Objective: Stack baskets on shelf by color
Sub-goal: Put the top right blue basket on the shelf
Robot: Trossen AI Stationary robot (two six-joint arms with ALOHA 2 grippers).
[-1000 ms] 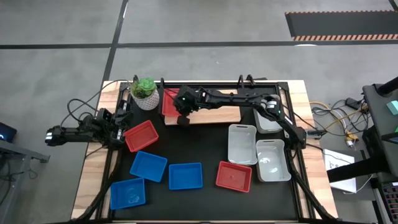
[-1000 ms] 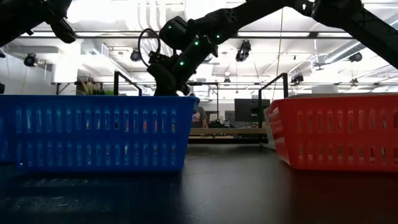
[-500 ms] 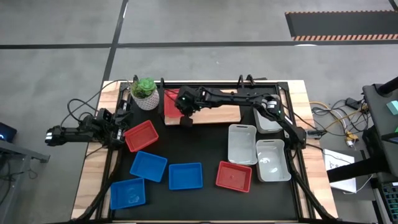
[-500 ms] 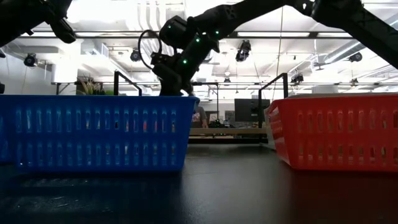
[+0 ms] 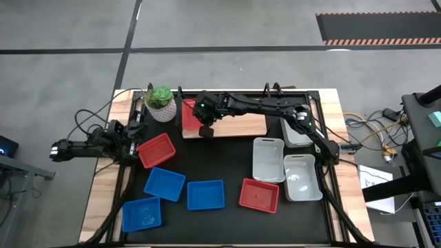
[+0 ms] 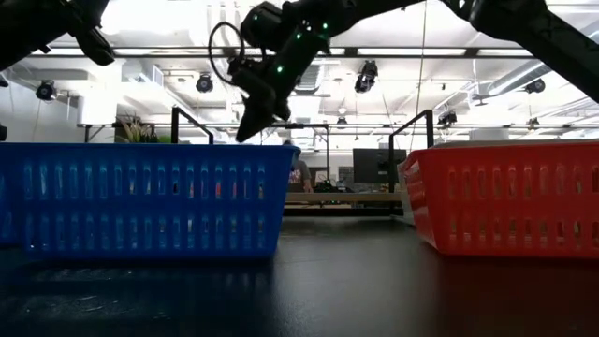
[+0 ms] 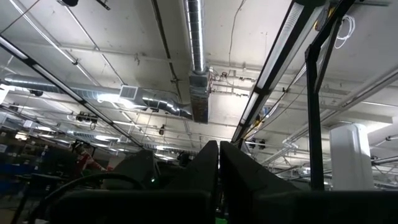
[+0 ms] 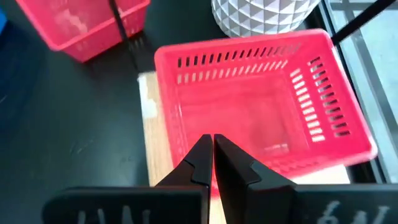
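Note:
A red basket (image 8: pixel 261 118) stands by its bottom on the left end of the light-wood shelf (image 5: pixel 241 127) at the table's far side. My right gripper (image 8: pixel 212 144) hangs shut above that basket's near rim and touches nothing. It shows in the high view (image 5: pixel 205 132) and, pointing down, in the low view (image 6: pixel 245 129). My left gripper (image 7: pixel 219 149) is shut and parked at the table's left edge (image 5: pixel 127 146), pointing up at the ceiling. On the black tabletop lie two more red baskets (image 5: pixel 157 150) (image 5: pixel 259 195), three blue ones (image 5: pixel 205 194) and whitish ones (image 5: pixel 268 159).
A white plant pot (image 5: pixel 160 103) stands just left of the shelf, close to the red basket on it. One whitish basket (image 5: pixel 298 135) lies partly under my right arm. Cables run along the table's left edge. Bare black tabletop (image 5: pixel 227 162) lies in the middle.
My right gripper has risen from just above the red basket on the shelf and stayed shut. The basket has shifted slightly to the right.

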